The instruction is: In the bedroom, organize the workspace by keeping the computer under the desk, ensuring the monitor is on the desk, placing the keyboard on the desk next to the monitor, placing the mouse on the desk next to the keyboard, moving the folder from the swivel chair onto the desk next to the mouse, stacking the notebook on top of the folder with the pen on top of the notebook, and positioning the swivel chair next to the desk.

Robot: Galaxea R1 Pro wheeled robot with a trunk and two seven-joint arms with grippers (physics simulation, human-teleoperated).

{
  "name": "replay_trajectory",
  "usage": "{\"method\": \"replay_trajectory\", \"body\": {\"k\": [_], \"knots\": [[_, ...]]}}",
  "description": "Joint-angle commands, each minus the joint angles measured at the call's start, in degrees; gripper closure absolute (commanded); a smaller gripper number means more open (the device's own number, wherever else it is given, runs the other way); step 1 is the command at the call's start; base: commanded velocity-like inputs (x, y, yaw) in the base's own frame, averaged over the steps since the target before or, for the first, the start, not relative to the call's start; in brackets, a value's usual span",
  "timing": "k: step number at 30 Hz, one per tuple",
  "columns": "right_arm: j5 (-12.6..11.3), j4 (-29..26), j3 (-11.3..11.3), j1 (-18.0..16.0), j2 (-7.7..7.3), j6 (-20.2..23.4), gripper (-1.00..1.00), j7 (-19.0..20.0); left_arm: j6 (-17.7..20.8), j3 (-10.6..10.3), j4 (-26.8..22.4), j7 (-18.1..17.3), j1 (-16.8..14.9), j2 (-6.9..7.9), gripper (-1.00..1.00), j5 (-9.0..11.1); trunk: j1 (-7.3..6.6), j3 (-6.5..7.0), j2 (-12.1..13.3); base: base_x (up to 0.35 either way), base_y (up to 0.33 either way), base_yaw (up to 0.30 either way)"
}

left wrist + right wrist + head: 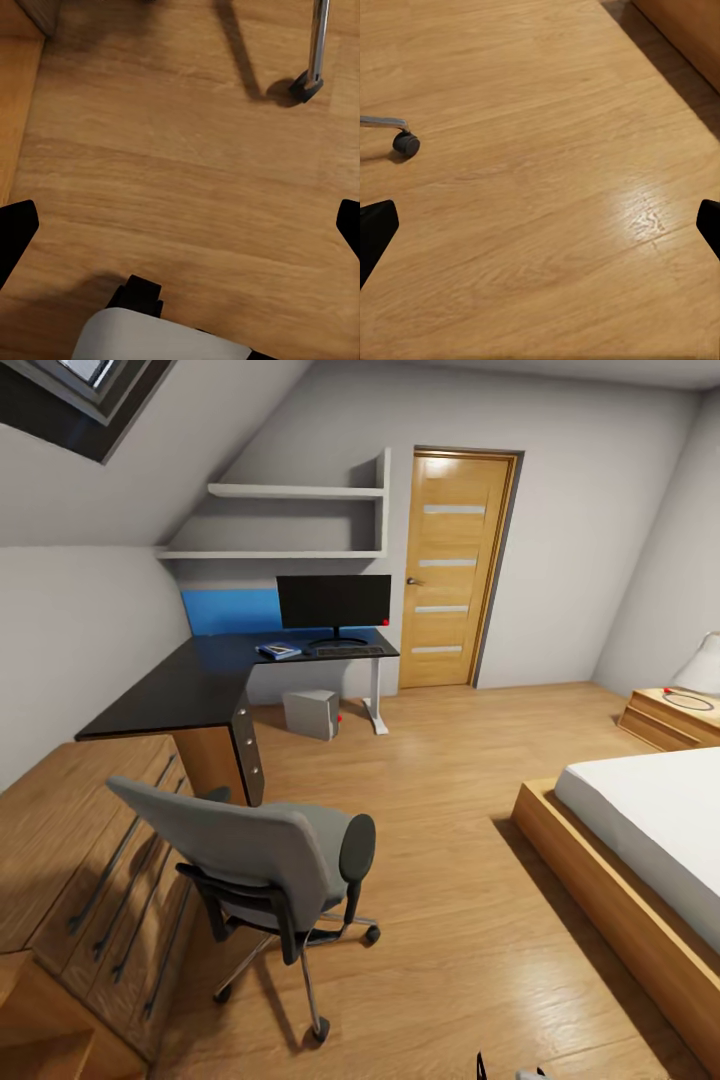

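The black-topped desk (180, 690) stands in the far left corner. On it are the monitor (333, 603) and, in front of it, the keyboard (345, 651). A small flat bluish thing (278, 651) lies left of the keyboard, too small to name. The computer (311, 713) sits on the floor under the desk. The grey swivel chair (255, 845) is close in front of me, back turned, its seat top hidden. Folder, notebook, pen and mouse cannot be made out. My left gripper (180, 225) and right gripper (540, 225) hang open over bare floor.
A light wooden dresser (90, 880) runs along the left beside the chair. The bed (650, 840) and a nightstand (670, 720) take up the right. An oak door (455, 570) is shut at the back. Chair castors (307, 84) (406, 144) lie near both grippers.
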Motion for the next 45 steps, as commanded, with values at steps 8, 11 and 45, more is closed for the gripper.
{"method": "replay_trajectory", "body": {"k": [8,11,45], "knots": [[-0.09,-0.09,0.54,-0.02,-0.02,-0.02,-1.00,-0.50,-0.42,-0.39,0.09,0.23,-0.02,0.05,-1.00,0.14,-0.01,-0.05,-0.03,-0.036,0.042,0.000],[-0.09,-0.09,0.53,-0.02,-0.02,-0.04,-1.00,-0.50,-0.42,-0.43,0.09,0.23,-0.02,0.05,-1.00,0.13,-0.01,-0.05,-0.03,-0.055,0.063,0.000],[0.00,-4.50,0.35,-1.81,2.43,0.73,-1.00,3.39,8.95,-0.52,-1.22,0.94,-10.78,-1.60,-1.00,0.45,4.39,-3.64,-8.05,-0.003,0.003,0.000]]}}
